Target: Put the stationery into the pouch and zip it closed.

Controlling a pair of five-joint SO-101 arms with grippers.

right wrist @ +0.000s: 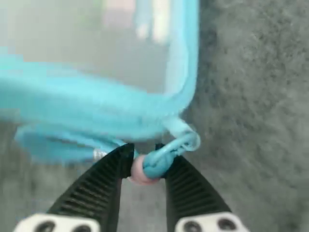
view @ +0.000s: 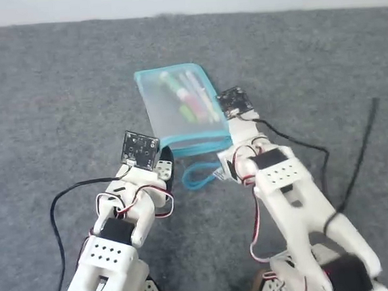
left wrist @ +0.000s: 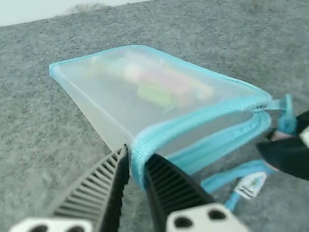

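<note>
The translucent pouch (view: 179, 110) with blue trim lies flat mid-table, with several coloured pens (view: 190, 99) inside it. My left gripper (view: 170, 159) is at its near left corner; the left wrist view has that gripper (left wrist: 136, 157) shut on the blue zip edge of the pouch (left wrist: 145, 96). My right gripper (view: 225, 158) is at the near right corner. In the right wrist view it (right wrist: 145, 157) is shut on the blue zip pull (right wrist: 166, 154) and its pink bead (right wrist: 140, 171). Whether the zip is fully shut, I cannot tell.
A blue strap loop (view: 197, 182) with a white tag trails from the pouch between the two arms. Black cables run at the left (view: 57, 220) and the right (view: 362, 155). The grey felt surface (view: 59, 94) lies bare around the pouch.
</note>
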